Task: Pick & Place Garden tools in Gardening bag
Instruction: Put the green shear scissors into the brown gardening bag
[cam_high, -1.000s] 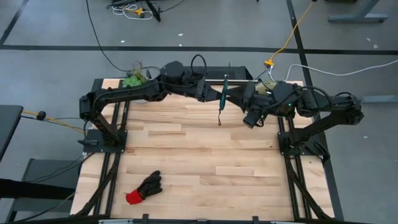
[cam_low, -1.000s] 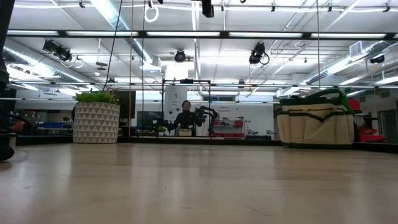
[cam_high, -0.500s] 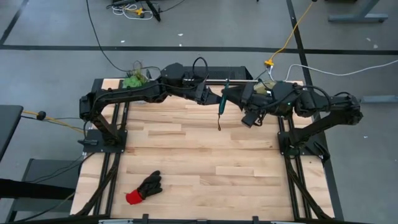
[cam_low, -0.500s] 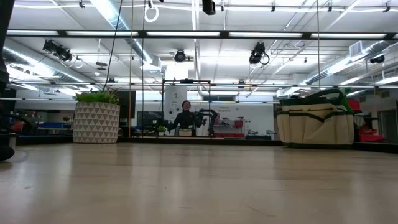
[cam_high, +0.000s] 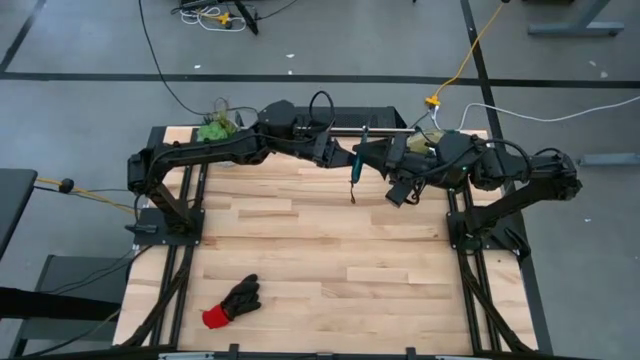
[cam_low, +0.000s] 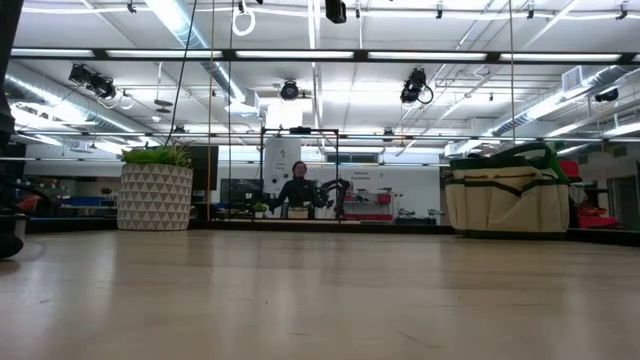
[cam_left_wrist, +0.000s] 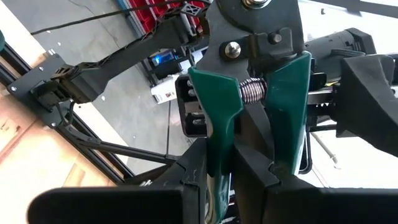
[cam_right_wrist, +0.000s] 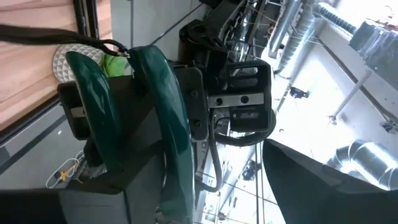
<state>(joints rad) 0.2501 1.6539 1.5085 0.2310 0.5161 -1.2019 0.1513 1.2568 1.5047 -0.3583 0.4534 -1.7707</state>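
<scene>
Pale plank table (cam_high: 320, 250); left gripper (cam_high: 345, 157) grips green-handled shears (cam_high: 354, 165)

The worktop (cam_high: 320, 240) is viewed from overhead and level; the pruning shears (cam_left_wrist: 249, 124) are seen close by both wrist cameras.

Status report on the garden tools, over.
Left gripper shut on pruning shears, midair at table's back. Right gripper open beside them. Glove on table. Gardening bag under right arm.
</scene>
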